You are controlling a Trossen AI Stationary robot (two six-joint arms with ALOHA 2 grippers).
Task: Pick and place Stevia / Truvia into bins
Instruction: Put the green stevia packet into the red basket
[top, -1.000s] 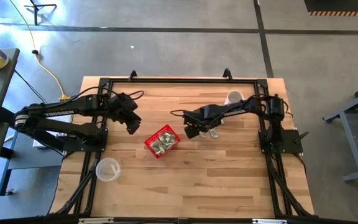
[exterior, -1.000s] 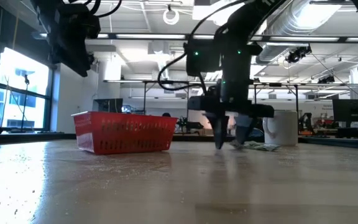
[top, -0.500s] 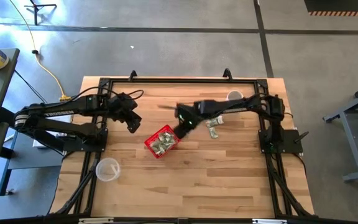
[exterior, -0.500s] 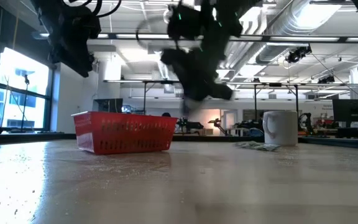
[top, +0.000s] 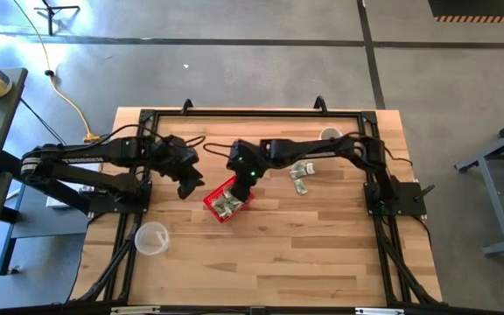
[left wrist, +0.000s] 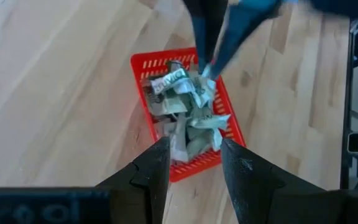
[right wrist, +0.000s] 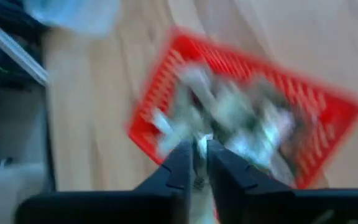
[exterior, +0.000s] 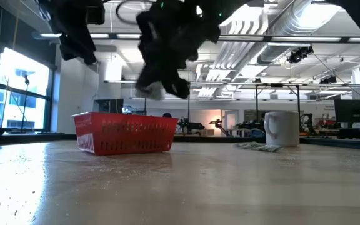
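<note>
Two grippers are mine, and my right gripper (top: 237, 178) hangs directly over the red mesh basket (top: 227, 199), its fingers pinched onto a single pale sachet (right wrist: 199, 149) that shows as a thin strip between the tips in the right wrist view. Below that pinch the basket (right wrist: 241, 124) lies open, already heaped with crumpled green-and-white Stevia sachets (left wrist: 188, 112). From table height, my right gripper (exterior: 150, 89) is above the basket's rim (exterior: 125, 132), clear of it and not touching.

My left gripper (top: 187, 186) waits just beside the basket on the side away from my right arm, raised off the wood, its two dark fingers (left wrist: 149, 177) spread apart with nothing between them; past them the left wrist view looks onto the same basket (left wrist: 142, 112) and my right gripper's tips coming down over it.

Back behind my right gripper, toward my right arm's base, a small loose pile of sachets (top: 300, 175) lies on the wooden table (top: 304, 254), near a white mug (top: 329, 136). A clear plastic cup (top: 151, 237) stands on my left gripper's near side, well apart from the basket.
</note>
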